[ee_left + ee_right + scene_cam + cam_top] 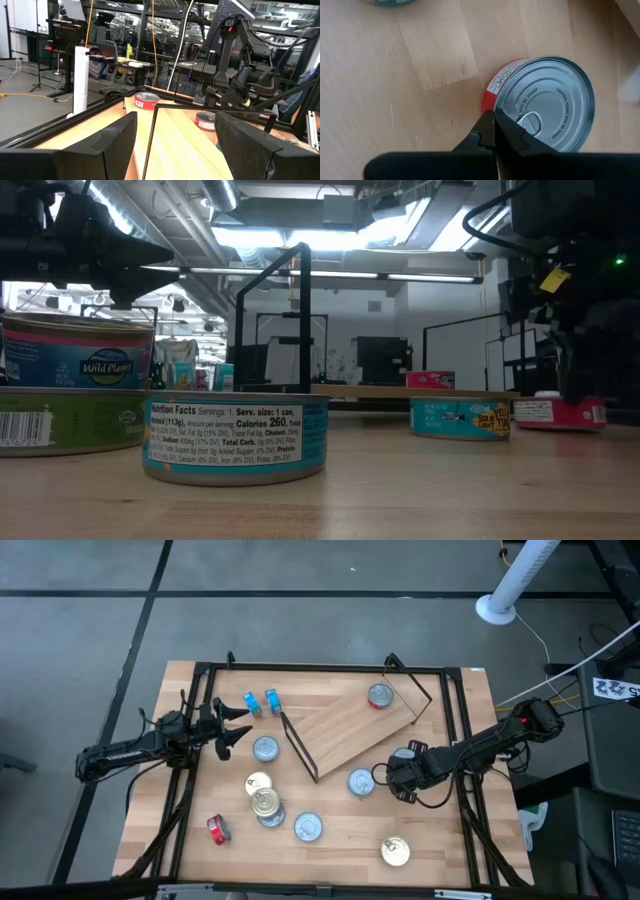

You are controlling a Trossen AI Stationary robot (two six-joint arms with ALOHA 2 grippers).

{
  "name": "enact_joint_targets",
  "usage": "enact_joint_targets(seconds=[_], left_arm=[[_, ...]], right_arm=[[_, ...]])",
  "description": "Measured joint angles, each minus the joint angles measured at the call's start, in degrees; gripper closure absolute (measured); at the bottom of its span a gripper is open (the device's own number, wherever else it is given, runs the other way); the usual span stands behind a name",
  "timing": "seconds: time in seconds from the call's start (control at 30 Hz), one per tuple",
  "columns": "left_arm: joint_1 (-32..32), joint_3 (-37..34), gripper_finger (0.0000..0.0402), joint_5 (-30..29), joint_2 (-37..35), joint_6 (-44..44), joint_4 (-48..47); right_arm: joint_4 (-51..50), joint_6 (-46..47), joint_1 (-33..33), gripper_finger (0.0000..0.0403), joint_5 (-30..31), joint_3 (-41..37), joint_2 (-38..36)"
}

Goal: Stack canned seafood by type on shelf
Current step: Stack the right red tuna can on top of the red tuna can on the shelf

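While the shelf (350, 725) lies tilted at an angle across the middle of the table (440, 860), only one tin rests on it: a red-sided tin (380, 696) near its far right end, close to the black wire frame there. The remaining tins sit on the tabletop. A second red-sided tin (540, 102) stands just off the shelf's right near corner, directly beneath the right gripper (403, 772); the right wrist view shows its silver pull-tab lid upward and the gripper's dark fingers closed together with their tips at the lid's rim, gripping nothing. A blue tin (361, 782) sits just to the left of that gripper. Left of the shelf is another silver-lidded tin (265, 748), and nearer the front a yellow-gold tin (258, 783) adjoins a two-tin stack (266, 806). A further blue tin (308, 828) stands beside the stack, a small red tin (217, 829) lies on its side at the front left, and a gold tin (395, 851) stands at the front right. Two small blue items (261, 701) stand at the far left, just beside the left gripper (232, 726), which hovers left of the shelf with its fingers spread wide and empty.
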Motion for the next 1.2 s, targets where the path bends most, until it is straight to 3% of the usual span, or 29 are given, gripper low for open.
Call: enact_joint_targets(seconds=[0.7,1.2], left_arm=[[0.01,0.00,0.0139,0.00,0.01,0.00,0.02],[-0.01,0.00,0.0139,0.00,0.00,0.00,0.01]], right_arm=[[-6.73,-4.33,0.00,0.0403,-0.55,8.37,-0.08],[-15.15,-8.94,0.00,0.0403,1.84,19.01,-0.08]])
